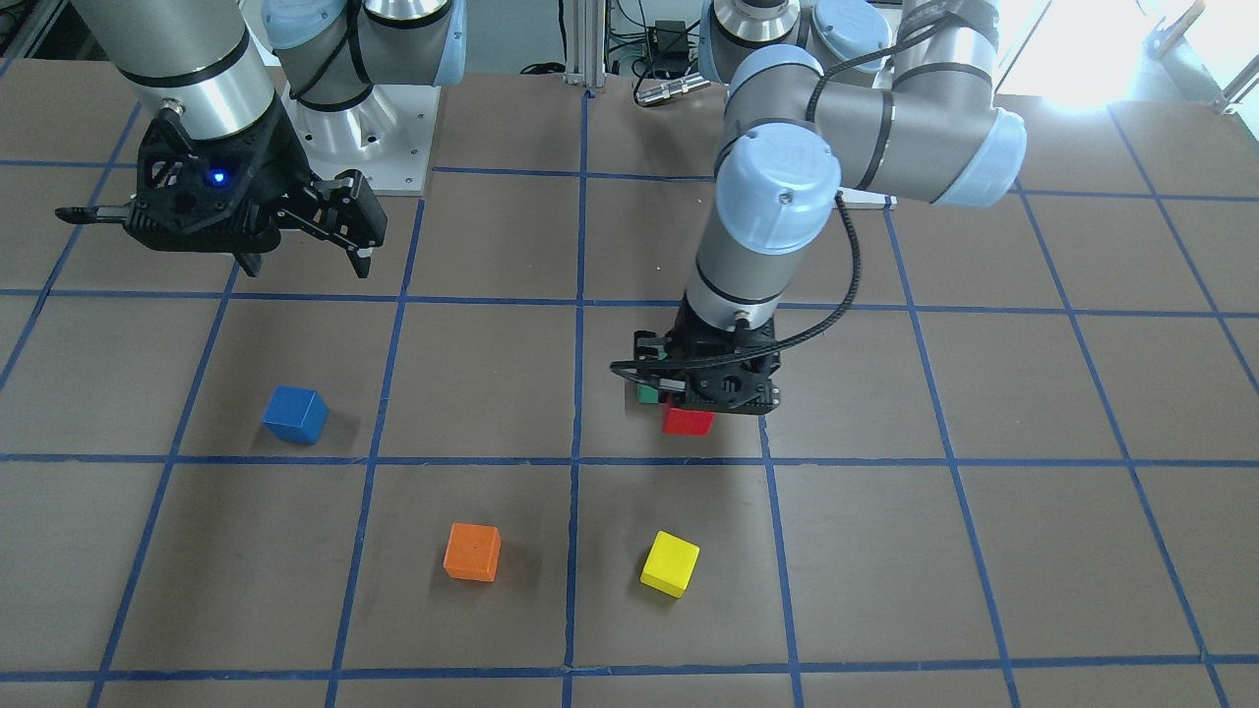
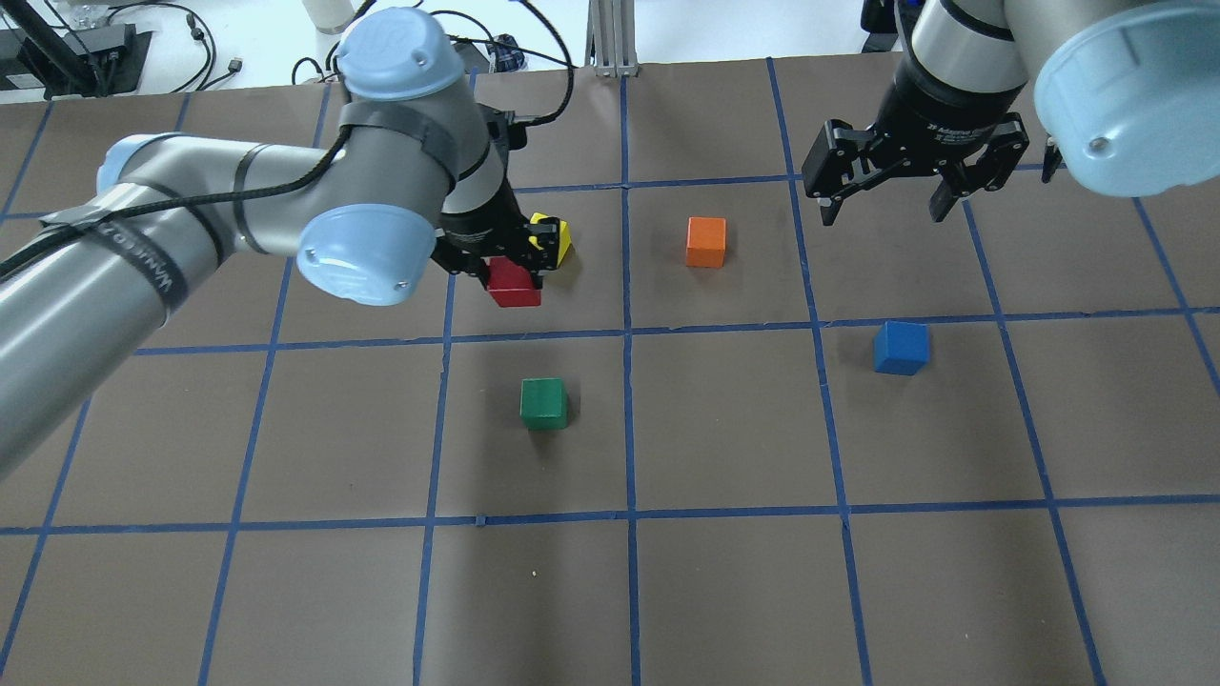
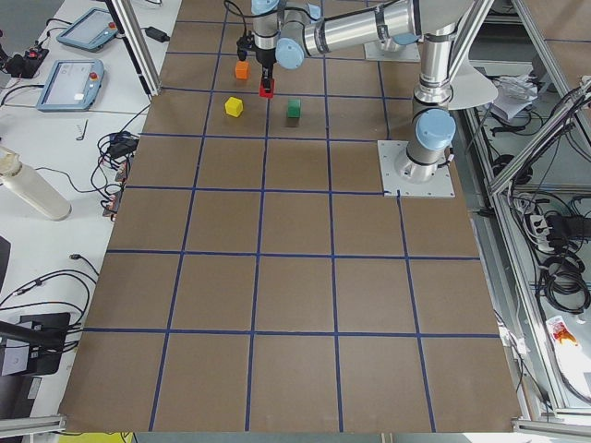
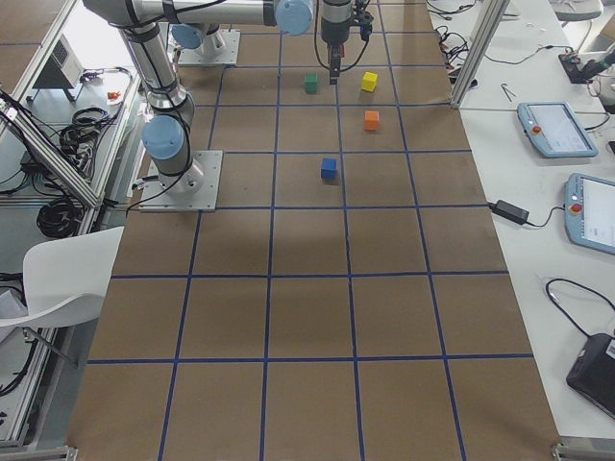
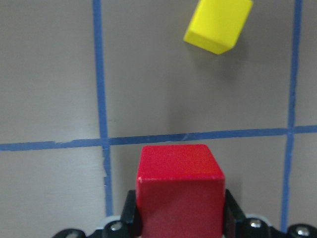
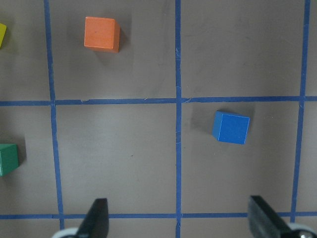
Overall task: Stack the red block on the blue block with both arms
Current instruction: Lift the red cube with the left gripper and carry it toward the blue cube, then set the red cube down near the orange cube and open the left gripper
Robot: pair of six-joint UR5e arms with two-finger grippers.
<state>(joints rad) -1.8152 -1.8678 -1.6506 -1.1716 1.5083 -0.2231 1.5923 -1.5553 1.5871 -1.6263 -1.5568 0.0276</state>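
Brown matte surface (image 2: 724, 591), blue tape grid. Green block (image 2: 543, 403) nearest robot, open room all round. Blue block (image 2: 901, 347) alone in own square, matte sharp-edged cube, well apart from others. Left arm (image 2: 400, 181): jaws clamped on red block (image 2: 513, 283), apparently raised off surface, near yellow block (image 2: 556, 238). Orange block (image 2: 705, 241) apart. Right arm (image 2: 963, 76): jaws spread wide, holding nothing, high up near blue block

Red block (image 2: 515, 286) is well left of blue block (image 2: 901, 347) (green block (image 2: 543, 402) nearer the robot than either).
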